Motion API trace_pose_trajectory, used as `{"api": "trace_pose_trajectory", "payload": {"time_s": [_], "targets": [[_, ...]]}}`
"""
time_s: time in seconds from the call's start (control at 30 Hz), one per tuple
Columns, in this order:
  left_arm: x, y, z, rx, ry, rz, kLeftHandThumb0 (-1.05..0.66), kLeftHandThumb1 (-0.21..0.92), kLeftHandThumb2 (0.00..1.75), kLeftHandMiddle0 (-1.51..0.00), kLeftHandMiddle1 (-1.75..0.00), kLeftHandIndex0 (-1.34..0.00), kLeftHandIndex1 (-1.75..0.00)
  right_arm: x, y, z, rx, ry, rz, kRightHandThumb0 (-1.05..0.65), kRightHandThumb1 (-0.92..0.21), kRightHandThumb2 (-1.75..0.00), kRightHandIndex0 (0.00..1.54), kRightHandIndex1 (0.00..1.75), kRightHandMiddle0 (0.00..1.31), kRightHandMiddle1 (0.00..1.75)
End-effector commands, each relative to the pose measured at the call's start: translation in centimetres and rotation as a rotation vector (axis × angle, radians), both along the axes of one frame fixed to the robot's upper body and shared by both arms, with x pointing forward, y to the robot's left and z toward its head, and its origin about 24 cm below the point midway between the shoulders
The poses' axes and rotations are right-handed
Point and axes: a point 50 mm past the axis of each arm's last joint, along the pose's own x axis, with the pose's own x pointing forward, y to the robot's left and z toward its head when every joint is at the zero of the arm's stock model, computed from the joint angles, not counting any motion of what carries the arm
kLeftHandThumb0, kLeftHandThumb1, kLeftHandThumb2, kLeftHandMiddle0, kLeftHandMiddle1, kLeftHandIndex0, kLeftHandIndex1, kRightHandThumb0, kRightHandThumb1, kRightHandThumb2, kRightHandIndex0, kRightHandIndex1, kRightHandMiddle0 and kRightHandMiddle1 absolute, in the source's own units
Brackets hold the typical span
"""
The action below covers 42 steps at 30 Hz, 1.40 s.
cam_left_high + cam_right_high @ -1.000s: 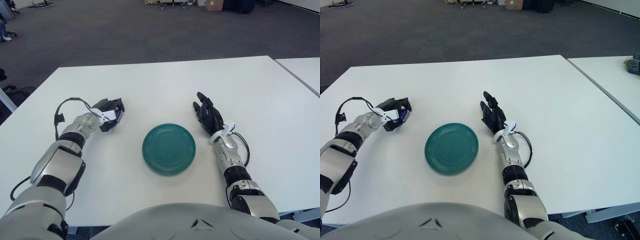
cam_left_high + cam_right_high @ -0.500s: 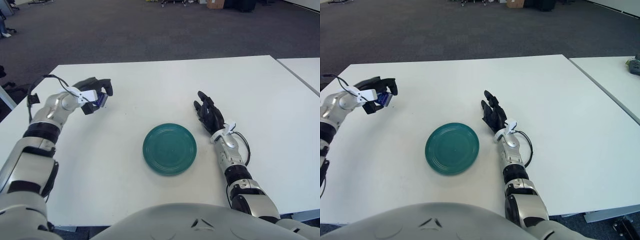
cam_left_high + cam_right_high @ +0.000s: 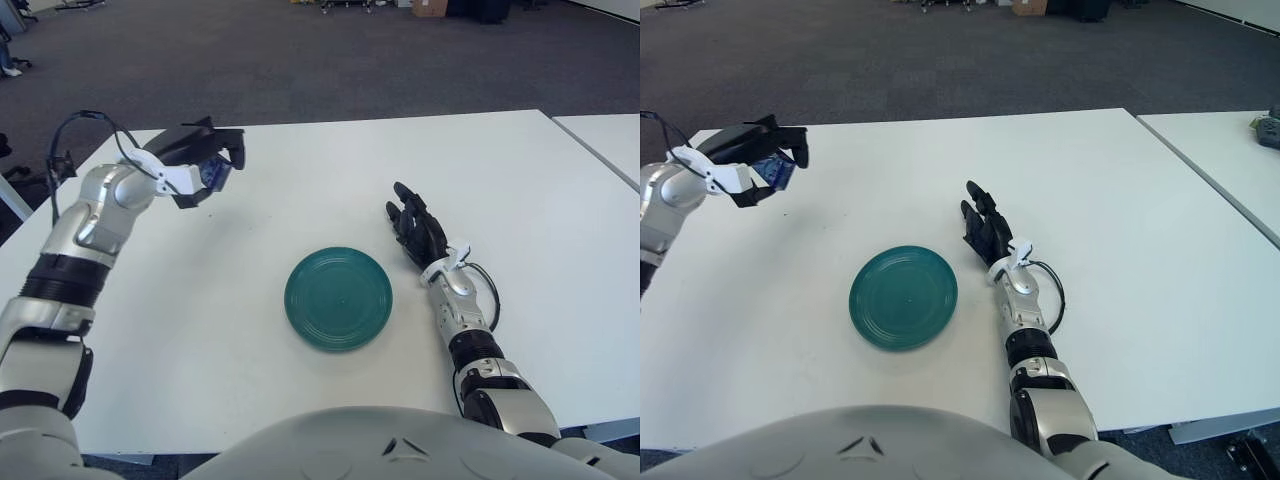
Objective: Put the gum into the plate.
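Observation:
A round teal plate (image 3: 338, 299) lies on the white table (image 3: 320, 170), a little in front of its middle. My left hand (image 3: 208, 165) is raised above the table's left part, up and to the left of the plate, with its fingers curled around a small blue pack of gum (image 3: 211, 174). The same pack (image 3: 773, 172) shows in the right eye view. My right hand (image 3: 415, 228) shows just right of the plate, fingers stretched out flat and holding nothing.
A second white table (image 3: 610, 140) stands to the right across a narrow gap. Dark carpet (image 3: 300, 60) lies beyond the far edge. A black cable (image 3: 75, 135) loops off my left wrist.
My left hand has lifted the gum from the table left of the plate, first up and leftward, then back right and higher. The right hand has stayed still.

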Motion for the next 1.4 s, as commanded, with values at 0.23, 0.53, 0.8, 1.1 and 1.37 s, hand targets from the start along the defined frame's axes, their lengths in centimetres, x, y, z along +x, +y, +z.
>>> {"api": "trace_pose_trajectory", "payload": {"time_s": [0.23, 0.53, 0.8, 1.1, 1.37], "targets": [[-1.8, -4.5, -2.0, -0.026, 0.045, -0.120, 0.48, 0.28, 1.35, -0.63, -1.75, -0.82, -1.75, -4.8, -0.2, -5.7, 0.010, 0.317, -0.026, -0.78, -0.92, -0.67, 0.09, 0.00, 0.00, 0.24], [-3.5, -8.0, -1.8, -0.055, 0.028, -0.273, 0.50, 0.24, 1.40, -0.66, -1.75, -0.84, -1.75, -4.9, -0.2, -5.7, 0.031, 0.326, -0.034, -0.79, -0.92, -0.65, 0.11, 0.01, 0.00, 0.26], [-3.9, -10.8, -1.1, 0.018, -0.002, -0.392, 0.49, 0.26, 1.38, -0.65, -1.75, -0.82, -1.75, -5.2, 0.0, -5.9, 0.057, 0.331, -0.043, -0.80, -0.92, -0.57, 0.13, 0.01, 0.00, 0.24], [-5.1, -13.6, 0.0, 0.150, 0.071, -0.511, 0.48, 0.29, 1.35, -0.63, -1.75, -0.75, -1.75, -5.4, 0.4, -6.1, 0.076, 0.320, -0.034, -0.79, -0.92, -0.60, 0.11, 0.00, 0.00, 0.27], [-6.1, -15.1, -1.3, 0.180, 0.170, -0.612, 0.03, 0.24, 1.37, -0.58, -1.70, -0.60, -1.68, -5.2, 0.3, -5.6, -0.044, 0.227, -0.008, -0.72, -0.92, -0.68, 0.09, 0.00, 0.00, 0.29]]}}
